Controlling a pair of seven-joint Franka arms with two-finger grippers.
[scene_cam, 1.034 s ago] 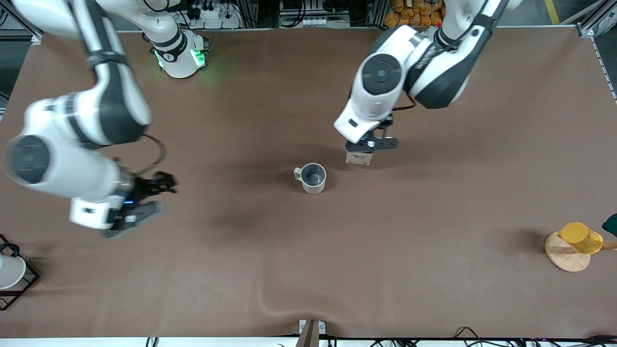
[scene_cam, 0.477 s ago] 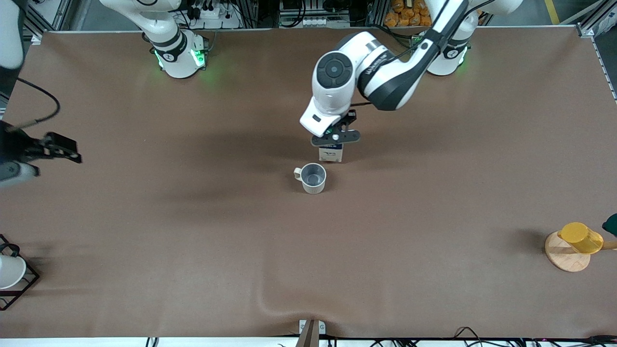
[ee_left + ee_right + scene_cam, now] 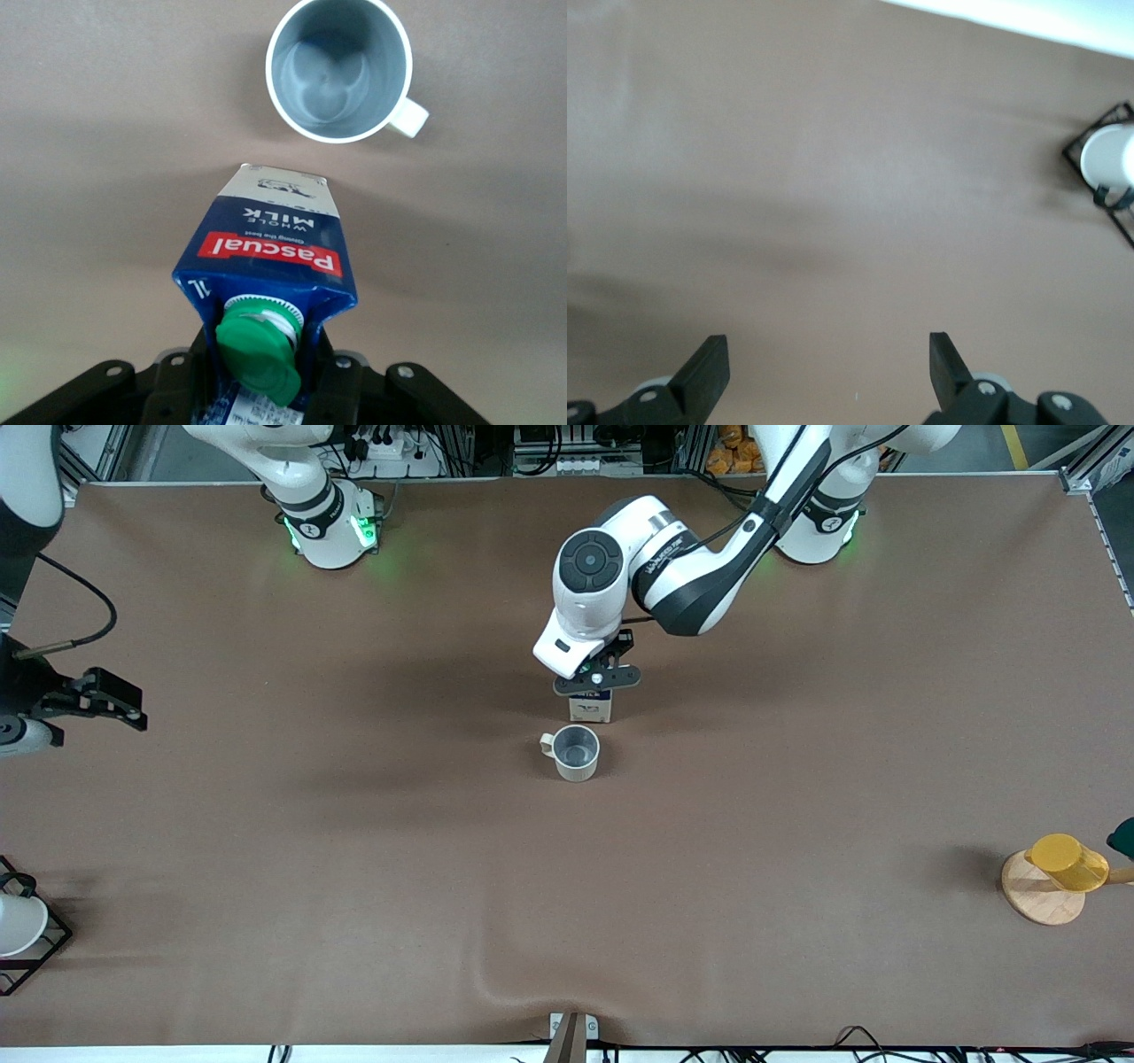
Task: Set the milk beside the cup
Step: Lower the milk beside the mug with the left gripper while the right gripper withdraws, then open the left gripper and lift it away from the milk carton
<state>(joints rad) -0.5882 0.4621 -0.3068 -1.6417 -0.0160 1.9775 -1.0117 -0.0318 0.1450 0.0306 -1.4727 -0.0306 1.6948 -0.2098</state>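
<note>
Now milk in left gripper nearer cup.

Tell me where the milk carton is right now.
In the front view the milk sits mid-table, held in the shut left gripper, just beside the cup and farther from the camera than it.

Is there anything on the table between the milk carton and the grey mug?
Nothing: in the left wrist view only bare brown table separates the milk, held by the left gripper, from the cup.
</note>
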